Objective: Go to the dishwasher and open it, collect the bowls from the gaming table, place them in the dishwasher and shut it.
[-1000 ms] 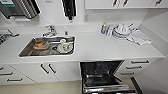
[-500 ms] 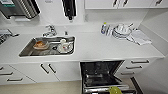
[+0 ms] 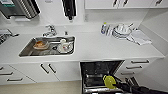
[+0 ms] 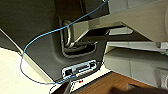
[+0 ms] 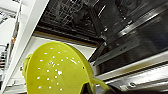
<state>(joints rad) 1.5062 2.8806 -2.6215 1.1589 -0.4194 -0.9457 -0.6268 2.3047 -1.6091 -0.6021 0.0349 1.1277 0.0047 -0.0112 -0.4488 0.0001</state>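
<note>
Gripping the yellow-green bowl (image 3: 109,81) by its edge, the right gripper (image 3: 117,85) was closed on the rim nearest it, the bowl tilted on edge ahead of the fingers. Just beyond it stood the dishwasher (image 3: 101,68), door down and dark racks exposed. Thin perforated plastic like this probably weighed little and stayed fairly stiff, though a smooth rim could slip in a narrow pinch; the rim looked the sensible hold. Whether the left gripper was open or closed could not be told.
</note>
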